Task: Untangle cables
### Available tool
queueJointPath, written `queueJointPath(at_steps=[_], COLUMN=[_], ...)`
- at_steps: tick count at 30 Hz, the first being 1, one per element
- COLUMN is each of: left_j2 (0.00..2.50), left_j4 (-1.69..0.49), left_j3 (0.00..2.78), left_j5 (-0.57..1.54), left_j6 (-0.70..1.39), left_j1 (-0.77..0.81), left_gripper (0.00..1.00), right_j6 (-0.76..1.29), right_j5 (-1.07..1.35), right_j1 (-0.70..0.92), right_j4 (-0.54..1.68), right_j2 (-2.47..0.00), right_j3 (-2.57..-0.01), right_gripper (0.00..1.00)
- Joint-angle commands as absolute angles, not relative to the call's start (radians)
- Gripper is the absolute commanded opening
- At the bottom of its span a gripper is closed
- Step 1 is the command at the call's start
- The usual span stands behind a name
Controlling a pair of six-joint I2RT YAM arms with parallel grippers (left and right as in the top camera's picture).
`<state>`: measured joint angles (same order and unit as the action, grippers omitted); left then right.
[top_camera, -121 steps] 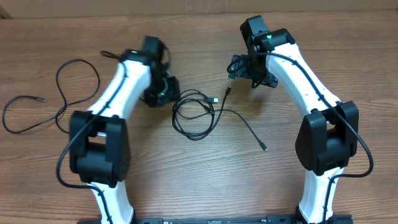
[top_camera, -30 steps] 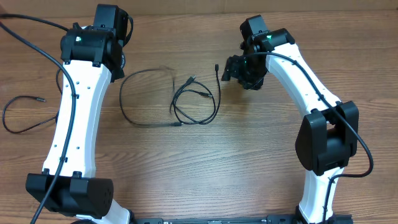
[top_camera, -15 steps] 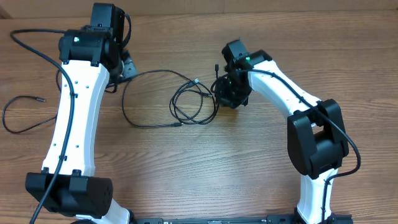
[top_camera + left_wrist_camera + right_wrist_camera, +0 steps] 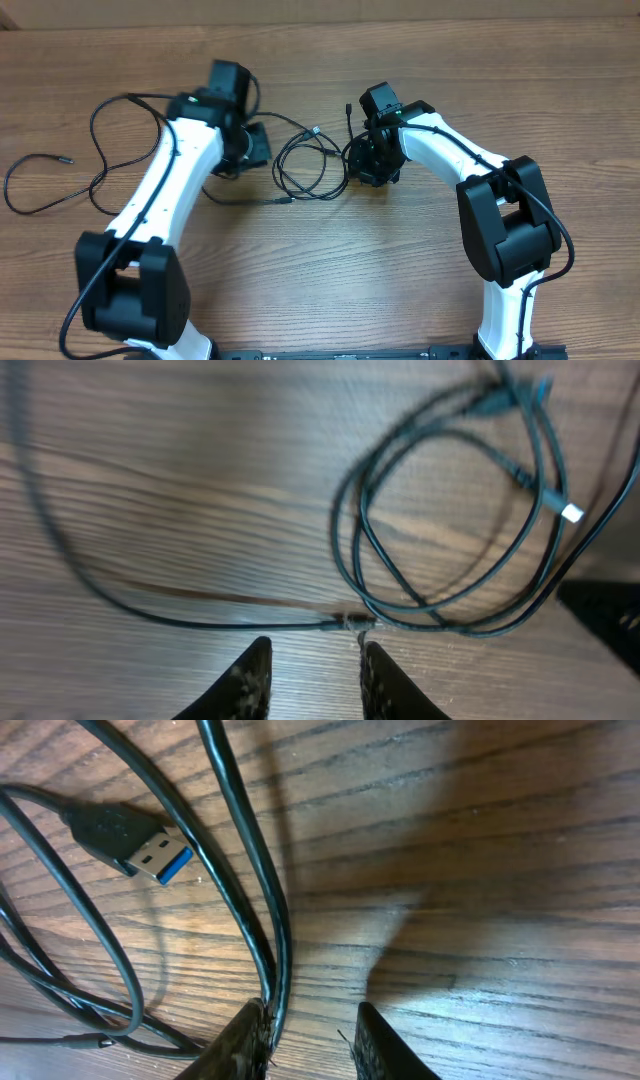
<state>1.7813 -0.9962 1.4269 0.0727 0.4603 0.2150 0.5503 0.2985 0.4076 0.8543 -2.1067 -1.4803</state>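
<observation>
One cable [image 4: 66,160] lies free at the left of the tabletop [image 4: 400,260], the middle tangle [image 4: 336,540] is not yet loosened, and our left pincer [image 4: 312,670] and right pincer [image 4: 305,1035] both stand slightly spread, pinching nothing.

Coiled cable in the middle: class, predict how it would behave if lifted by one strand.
The cable is probably floppy: its thin strands lie in loose, uneven loops. It looks light, so a push may drag the whole coil. The plug would likely dangle.
</observation>
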Motion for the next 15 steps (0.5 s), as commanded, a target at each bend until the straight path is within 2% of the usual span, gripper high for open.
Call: queueJointPath(at_steps=[1, 5, 13, 15], left_j2=[1.853, 2.002, 2.064, 2.067], left_j4=[-0.912, -0.841, -0.799, -0.797], left_j3=[1.37, 1.363, 1.363, 1.363], left_j5=[0.101, 0.101, 0.052, 0.032], left_j6=[0.442, 0.472, 0.472, 0.471], left_j1=[0.258, 0.288, 0.267, 0.267], left_gripper=[0.25, 0.18, 0.26, 0.25], right_j6=[0.554, 0.554, 0.554, 0.554], right_j5=[0.289, 0.289, 0.289, 0.289], right_j1=[0.411, 0.41, 0.41, 0.41], right_j4=[0.849, 0.85, 0.849, 0.848], right_j2=[-2.104, -2.104, -2.104, -2.104], right_j3=[-1.476, -1.476, -1.476, -1.476], right_gripper=[0.27, 0.27, 0.27, 0.27])
